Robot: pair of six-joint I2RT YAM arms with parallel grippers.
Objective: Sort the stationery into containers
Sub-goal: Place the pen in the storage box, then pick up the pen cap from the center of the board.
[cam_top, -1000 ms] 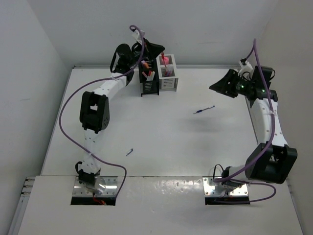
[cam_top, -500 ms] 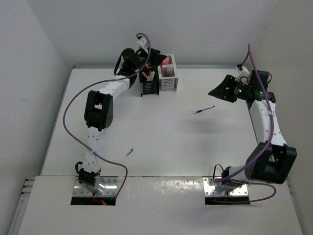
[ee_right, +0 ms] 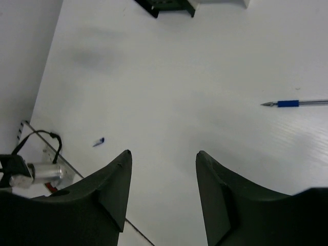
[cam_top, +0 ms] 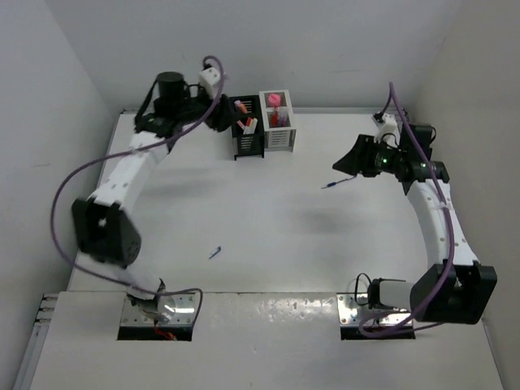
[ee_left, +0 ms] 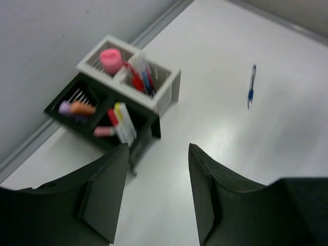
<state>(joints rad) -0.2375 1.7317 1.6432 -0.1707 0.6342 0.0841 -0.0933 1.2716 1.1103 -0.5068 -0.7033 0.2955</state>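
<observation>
White table (cam_top: 268,236), left tool (ee_left: 158,148) parted and empty near containers (ee_left: 168,93), right tool (ee_right: 163,154) parted, empty, near blue pen (ee_right: 288,103)

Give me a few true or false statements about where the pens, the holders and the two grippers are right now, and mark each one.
The blue pen lies on the table, not in a holder. True.
The left gripper holds a pen. False: its jaws stand open and empty.
The pink piece lies loose on the table. False: it sits in the white holder.
The right gripper is empty. True.
A small blue bit lies on the table, apart from the blue pen. True.
</observation>
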